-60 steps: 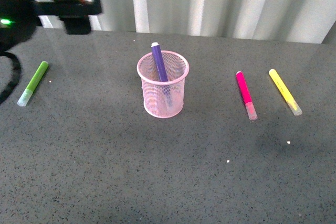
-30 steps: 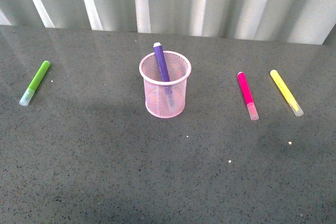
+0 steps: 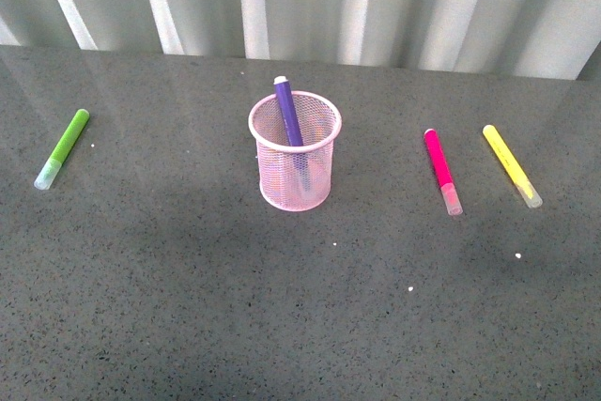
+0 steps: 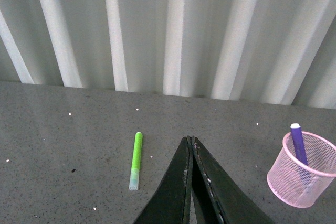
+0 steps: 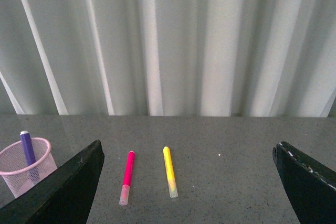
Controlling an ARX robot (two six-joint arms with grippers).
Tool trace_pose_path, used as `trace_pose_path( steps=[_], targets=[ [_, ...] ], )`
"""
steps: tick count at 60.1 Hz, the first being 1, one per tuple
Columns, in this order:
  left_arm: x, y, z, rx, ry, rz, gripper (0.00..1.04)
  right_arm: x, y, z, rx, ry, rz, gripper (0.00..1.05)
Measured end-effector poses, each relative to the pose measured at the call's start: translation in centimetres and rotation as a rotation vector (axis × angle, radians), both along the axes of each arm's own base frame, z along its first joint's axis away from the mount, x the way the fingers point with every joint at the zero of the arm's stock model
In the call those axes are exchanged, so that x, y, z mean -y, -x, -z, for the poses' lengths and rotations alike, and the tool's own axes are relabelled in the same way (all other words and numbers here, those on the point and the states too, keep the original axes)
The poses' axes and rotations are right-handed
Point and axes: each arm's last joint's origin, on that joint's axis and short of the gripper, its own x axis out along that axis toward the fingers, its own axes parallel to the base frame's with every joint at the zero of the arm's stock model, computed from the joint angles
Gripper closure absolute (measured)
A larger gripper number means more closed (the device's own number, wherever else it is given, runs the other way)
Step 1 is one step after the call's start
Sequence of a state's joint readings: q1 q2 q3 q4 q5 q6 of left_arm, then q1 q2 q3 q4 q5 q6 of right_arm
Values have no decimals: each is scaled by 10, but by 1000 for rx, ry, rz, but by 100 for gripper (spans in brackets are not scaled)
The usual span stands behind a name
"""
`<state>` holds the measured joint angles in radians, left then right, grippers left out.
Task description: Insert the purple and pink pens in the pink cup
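The pink mesh cup stands upright mid-table with the purple pen leaning inside it, its end above the rim. The cup and the purple pen also show in the left wrist view, and in the right wrist view the cup holds the pen. The pink pen lies flat on the table right of the cup; it also shows in the right wrist view. My left gripper is shut and empty, above the table. My right gripper is wide open and empty. Neither arm shows in the front view.
A lime green marker lies at the far left, also in the left wrist view. A yellow marker lies right of the pink pen, also in the right wrist view. A corrugated pale wall bounds the dark table behind.
Two seconds ago the left arm filled the upper left of the front view; it has since drawn out of that view. The cup, pens and markers have not moved.
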<state>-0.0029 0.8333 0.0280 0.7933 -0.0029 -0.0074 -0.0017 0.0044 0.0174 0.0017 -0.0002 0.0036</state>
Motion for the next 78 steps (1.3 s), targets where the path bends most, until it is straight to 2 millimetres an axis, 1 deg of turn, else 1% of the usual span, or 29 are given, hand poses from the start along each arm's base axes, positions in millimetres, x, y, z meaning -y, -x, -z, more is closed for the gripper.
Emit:
trace_pose_path(
  steps=[15, 34, 72, 78],
  targets=[
    [0, 14, -7, 20, 0, 0, 101, 0, 0, 0, 0, 0, 0, 7],
    [0, 27, -11, 36, 0, 0, 101, 0, 0, 0, 0, 0, 0, 7],
    [0, 44, -11, 36, 0, 0, 101, 0, 0, 0, 0, 0, 0, 7],
    [0, 53, -6, 5, 0, 2, 101, 0, 0, 0, 0, 0, 0, 7]
  ],
)
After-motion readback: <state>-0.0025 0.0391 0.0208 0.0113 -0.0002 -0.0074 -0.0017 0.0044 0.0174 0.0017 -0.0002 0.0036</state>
